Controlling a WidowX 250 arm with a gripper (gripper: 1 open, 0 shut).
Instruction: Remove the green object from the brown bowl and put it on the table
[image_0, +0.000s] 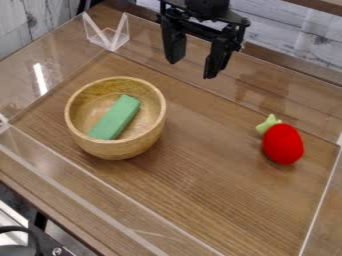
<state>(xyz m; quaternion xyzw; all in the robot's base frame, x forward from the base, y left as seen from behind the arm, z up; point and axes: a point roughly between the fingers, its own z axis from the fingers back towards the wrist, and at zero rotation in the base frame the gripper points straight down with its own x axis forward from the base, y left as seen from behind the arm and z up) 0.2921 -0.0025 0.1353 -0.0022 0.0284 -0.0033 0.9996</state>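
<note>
The light green flat block (115, 117) lies inside the round light-brown wooden bowl (150, 136), which stands on the left half of the wood-grain table (214, 160). My black gripper (195, 60) hangs at the top centre of the view, behind and to the right of the bowl, well apart from it. It points down with its two fingers (173, 48) spread open and nothing between them.
A red strawberry-like toy (281, 142) with a green top lies at the right. Clear acrylic walls (107, 35) ring the tabletop, with a corner piece standing at the back left. Bare wood stretches between the bowl and the toy.
</note>
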